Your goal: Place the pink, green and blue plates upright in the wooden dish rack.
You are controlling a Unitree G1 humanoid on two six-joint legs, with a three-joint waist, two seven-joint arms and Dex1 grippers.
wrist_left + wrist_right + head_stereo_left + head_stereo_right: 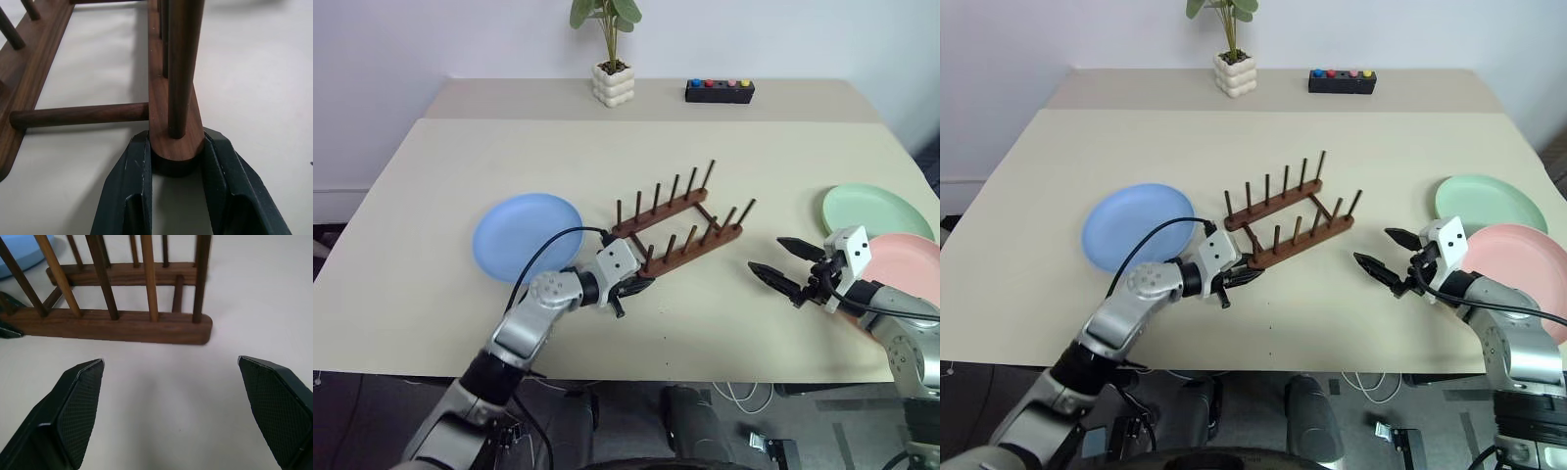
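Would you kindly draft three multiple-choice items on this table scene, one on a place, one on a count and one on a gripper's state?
1. Where does the blue plate lie?
A. left of the wooden dish rack
B. in the rack
C. under the pink plate

2. How many plates stand in the rack?
A. none
B. one
C. three

3. What is the left gripper doing?
A. hanging open over the green plate
B. clamping the end of a rack rail
C. holding the blue plate

Answers: 1 A, it lies flat on the table beside the rack's left end. 2 A, all pegs are bare. 3 B, its fingers flank the rail's end.
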